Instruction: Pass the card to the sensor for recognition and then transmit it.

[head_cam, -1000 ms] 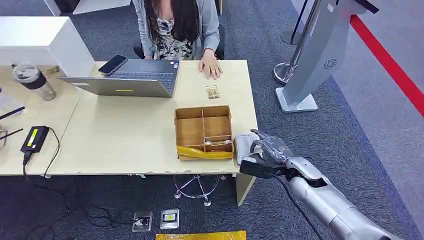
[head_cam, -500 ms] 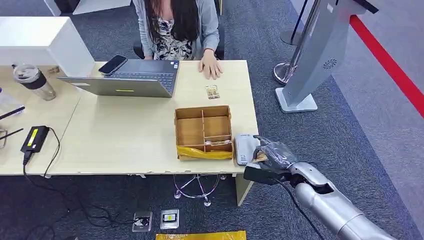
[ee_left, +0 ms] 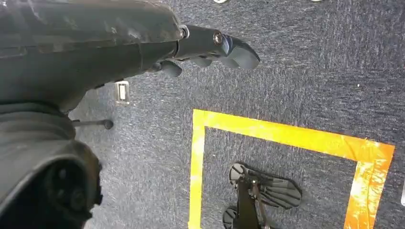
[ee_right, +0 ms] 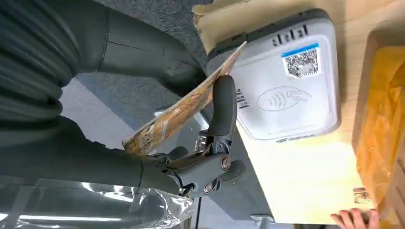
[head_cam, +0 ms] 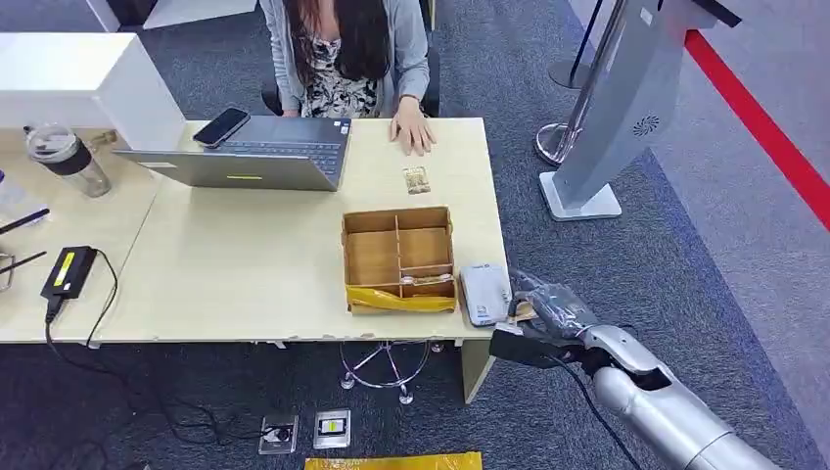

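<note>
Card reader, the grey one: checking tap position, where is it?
Head view: the grey card reader lies at the table's near right corner, between the wooden divided box and the right robot hand.

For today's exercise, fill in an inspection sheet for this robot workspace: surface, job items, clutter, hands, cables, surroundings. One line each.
Surface: pale wooden desk, chipped front edge.
Job's things: card pinched in the right hand; white card reader at the desk's corner, beside the divided wooden box.
Clutter: laptop, phone, tumbler, second card.
Hands: right hand off the desk edge near the reader; left hand hangs over the carpet.
Cables: power adapter with lead trailing to the floor.
Surroundings: seated person, grey kiosk, yellow floor tape.
</note>
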Robot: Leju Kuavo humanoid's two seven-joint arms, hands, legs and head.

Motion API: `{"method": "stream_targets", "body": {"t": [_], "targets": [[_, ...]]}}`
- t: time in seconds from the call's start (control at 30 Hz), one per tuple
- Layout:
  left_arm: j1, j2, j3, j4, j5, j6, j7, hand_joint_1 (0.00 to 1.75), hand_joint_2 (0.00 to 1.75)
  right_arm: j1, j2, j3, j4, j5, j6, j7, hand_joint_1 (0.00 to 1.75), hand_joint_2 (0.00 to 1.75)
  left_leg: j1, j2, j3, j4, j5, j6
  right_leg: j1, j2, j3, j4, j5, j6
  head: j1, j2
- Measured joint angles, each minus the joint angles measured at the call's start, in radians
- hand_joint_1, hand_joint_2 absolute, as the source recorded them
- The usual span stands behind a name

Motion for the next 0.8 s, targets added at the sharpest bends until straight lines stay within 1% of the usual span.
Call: {"method": "stream_targets", "body": {"t": [0.17, 0.23, 0.43, 0.6, 0.8], "targets": [[-0.001, 0.002, -0.001, 0.000, 0.000, 0.000, 0.000, 0.00, 0.00, -0.019, -0.018, -0.013, -0.048, 0.000, -0.003, 0.009, 1.75, 1.75, 0.000, 0.000, 0.000, 0.000, 0.000, 0.000, 0.000, 0.000, 0.000, 0.000, 0.001, 0.000, 0.000, 0.000], [-0.001, 0.002, -0.003, 0.000, 0.000, 0.000, 0.000, 0.00, 0.00, -0.056, -0.018, -0.017, -0.057, 0.001, -0.013, 0.006, 1.75, 1.75, 0.000, 0.001, -0.001, 0.000, 0.000, 0.000, 0.000, 0.000, -0.001, 0.000, 0.001, 0.000, 0.000, 0.000], [-0.004, 0.002, -0.004, 0.000, -0.010, -0.007, 0.000, 0.00, 0.00, -0.185, -0.012, -0.042, -0.049, -0.011, -0.036, -0.036, 1.75, 1.75, 0.000, 0.001, -0.001, 0.000, 0.001, 0.000, 0.000, 0.000, -0.001, 0.000, 0.001, 0.000, 0.000, 0.000], [-0.015, 0.000, -0.006, 0.000, -0.030, -0.016, 0.000, 0.00, 0.00, -0.295, 0.032, -0.056, 0.010, -0.010, -0.038, -0.075, 1.75, 1.75, 0.000, 0.000, -0.001, 0.000, 0.001, 0.000, 0.000, 0.000, -0.001, 0.001, 0.001, 0.000, 0.000, 0.000], [-0.029, -0.005, -0.016, 0.000, -0.048, -0.025, 0.000, 0.00, 0.00, -0.405, 0.125, -0.054, 0.107, 0.006, -0.048, -0.106, 1.75, 1.75, 0.000, 0.000, -0.002, 0.000, 0.001, -0.001, 0.000, 0.000, -0.002, 0.001, 0.001, 0.000, 0.000, 0.000]]}}
